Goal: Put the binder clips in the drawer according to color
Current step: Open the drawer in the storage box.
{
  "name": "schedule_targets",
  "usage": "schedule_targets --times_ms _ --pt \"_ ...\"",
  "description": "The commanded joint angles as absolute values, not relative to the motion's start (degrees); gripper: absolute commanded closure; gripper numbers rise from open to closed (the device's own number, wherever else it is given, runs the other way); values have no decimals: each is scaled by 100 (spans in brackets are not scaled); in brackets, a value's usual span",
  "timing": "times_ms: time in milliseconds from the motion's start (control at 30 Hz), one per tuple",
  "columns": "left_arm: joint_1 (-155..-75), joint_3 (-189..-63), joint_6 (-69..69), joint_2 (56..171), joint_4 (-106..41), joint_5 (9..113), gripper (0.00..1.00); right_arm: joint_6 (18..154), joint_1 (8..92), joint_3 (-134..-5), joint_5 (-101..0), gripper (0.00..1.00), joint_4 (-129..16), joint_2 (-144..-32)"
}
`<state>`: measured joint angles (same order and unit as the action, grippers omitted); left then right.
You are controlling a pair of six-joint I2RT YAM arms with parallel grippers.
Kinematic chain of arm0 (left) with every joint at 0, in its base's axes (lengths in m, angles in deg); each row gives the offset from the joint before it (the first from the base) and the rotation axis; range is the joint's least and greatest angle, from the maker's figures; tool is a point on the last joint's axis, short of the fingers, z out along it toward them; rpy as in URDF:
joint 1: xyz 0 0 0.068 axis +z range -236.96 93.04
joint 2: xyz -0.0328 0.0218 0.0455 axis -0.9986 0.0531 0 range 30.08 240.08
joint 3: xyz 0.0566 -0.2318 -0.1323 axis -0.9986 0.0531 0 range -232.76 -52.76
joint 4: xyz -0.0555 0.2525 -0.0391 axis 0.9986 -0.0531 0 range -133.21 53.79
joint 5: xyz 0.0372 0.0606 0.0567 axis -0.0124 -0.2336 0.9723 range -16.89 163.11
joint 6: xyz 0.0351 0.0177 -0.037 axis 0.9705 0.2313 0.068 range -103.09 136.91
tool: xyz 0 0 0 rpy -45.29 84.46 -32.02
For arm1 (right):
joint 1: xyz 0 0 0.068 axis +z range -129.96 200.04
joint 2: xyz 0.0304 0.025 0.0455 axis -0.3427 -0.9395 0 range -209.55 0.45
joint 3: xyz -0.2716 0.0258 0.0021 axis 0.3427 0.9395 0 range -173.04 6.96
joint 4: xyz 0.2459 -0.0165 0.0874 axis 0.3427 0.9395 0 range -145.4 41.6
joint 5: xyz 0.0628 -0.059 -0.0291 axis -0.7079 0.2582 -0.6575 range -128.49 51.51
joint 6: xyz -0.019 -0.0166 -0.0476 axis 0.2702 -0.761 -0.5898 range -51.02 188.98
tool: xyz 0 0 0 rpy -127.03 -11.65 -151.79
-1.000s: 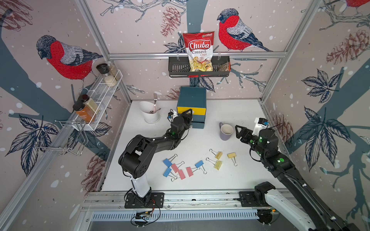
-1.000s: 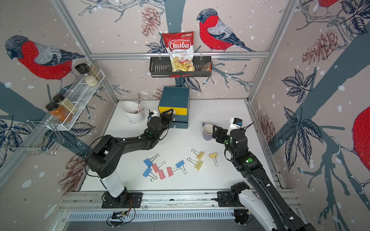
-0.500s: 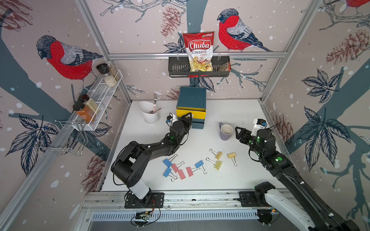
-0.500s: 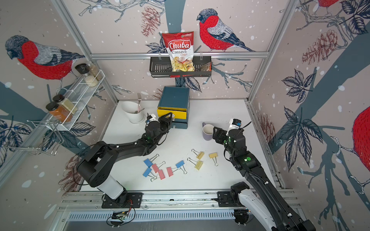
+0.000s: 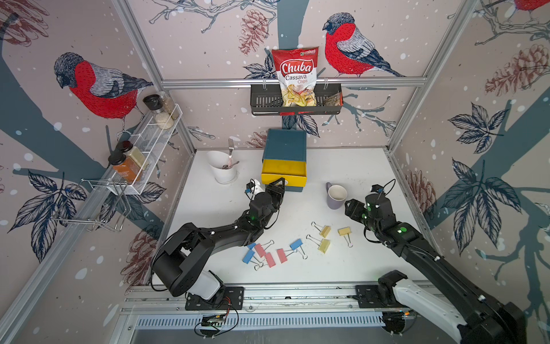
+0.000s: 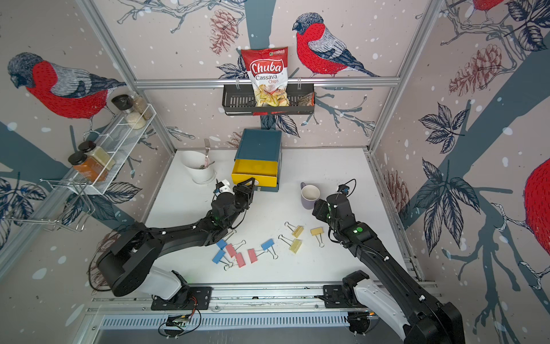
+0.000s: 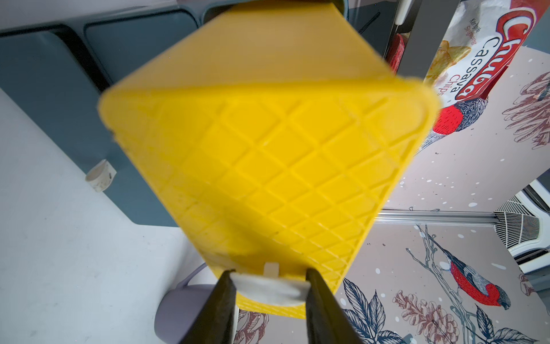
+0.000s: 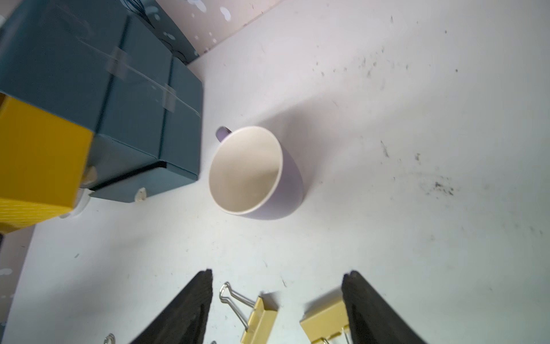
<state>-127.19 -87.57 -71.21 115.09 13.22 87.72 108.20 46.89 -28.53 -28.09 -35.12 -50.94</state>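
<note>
By the look of it the sorting has barely begun. The left tool [image 7: 269, 275] is clamped on the white pull tab [image 7: 268, 290] of the yellow top drawer [image 5: 284, 174], which stands partly out of the drawer chest [image 5: 285, 144]. No clip shows inside it in either top view, and the two teal drawers beneath look closed. All nine binder clips lie on the table [image 5: 357, 166] in front of the chest. The blue clips [image 5: 296, 244] and pink clips [image 5: 281, 255] are mixed in one cluster straight out from its front, and the yellow clips [image 5: 324, 230] lie out beyond the mug [image 5: 336, 196] that stands beside the chest. The right tool [image 8: 278, 273], jaws apart and empty, hovers over two yellow clips. Every clip is left to place, and the lower drawers need opening.
</note>
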Motion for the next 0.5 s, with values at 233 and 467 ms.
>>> schedule_targets --times_ms 233,467 --pt "-12783 -8559 -7152 11242 1235 8718 68 11159 4964 -2615 -2486 22 -2954 -5364" --pt "-12805 -8434 -7264 11184 1200 8646 68 11115 5204 -2570 -2602 20 -2842 -5729"
